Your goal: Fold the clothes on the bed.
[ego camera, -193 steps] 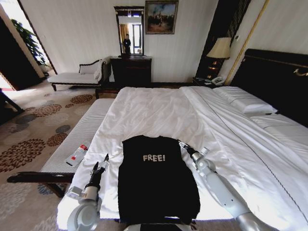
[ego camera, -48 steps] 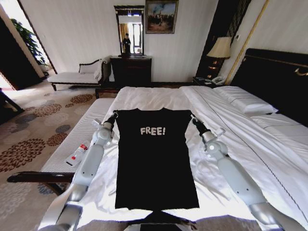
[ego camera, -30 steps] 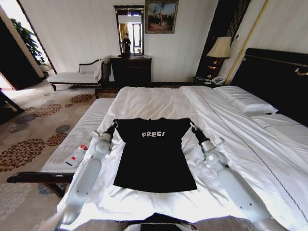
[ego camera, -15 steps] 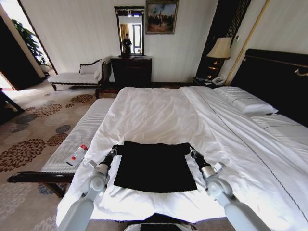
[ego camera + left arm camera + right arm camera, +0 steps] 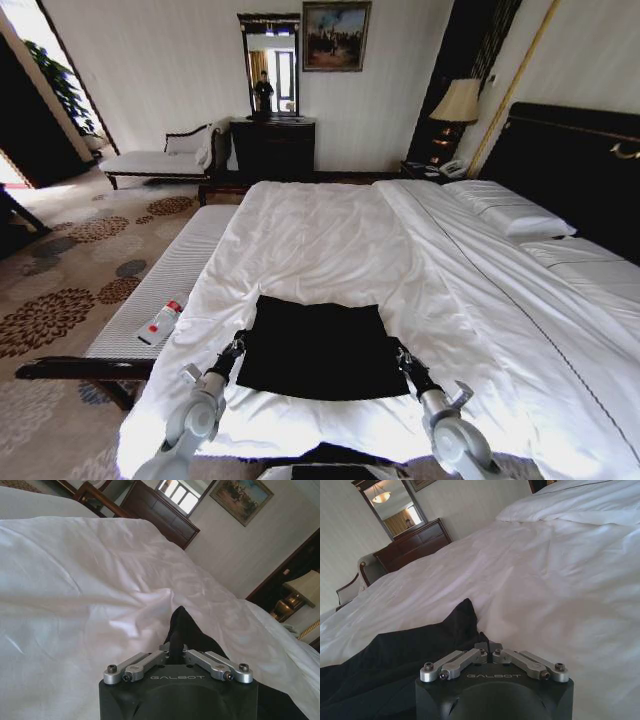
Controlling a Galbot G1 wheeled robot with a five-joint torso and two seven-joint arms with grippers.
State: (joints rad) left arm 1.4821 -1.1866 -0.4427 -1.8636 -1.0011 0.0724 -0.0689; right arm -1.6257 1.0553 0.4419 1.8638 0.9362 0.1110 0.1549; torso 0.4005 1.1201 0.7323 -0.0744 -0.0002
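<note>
The clothes [image 5: 320,348], a black T-shirt, lie doubled over as a flat dark rectangle on the white bed [image 5: 330,230], near its front edge, with no lettering showing. My left gripper [image 5: 236,347] is about midway along the shirt's left side, shut on a peak of black cloth [image 5: 181,630]. About midway along the right side, my right gripper [image 5: 404,358] is also shut, with the black fabric [image 5: 420,650] pinched in it and a fold rising just ahead of the gripper [image 5: 489,649].
A pale upholstered bench [image 5: 165,280] runs along the bed's left side with a small bottle [image 5: 160,322] on it. White pillows [image 5: 510,215] and the dark headboard [image 5: 570,160] are at the right. A dark dresser [image 5: 272,145] stands against the far wall.
Both grippers drew back toward the bed's front edge, carrying the shirt's top edge over its lower half. The shirt went from spread out to folded, and the lettering is now covered.
</note>
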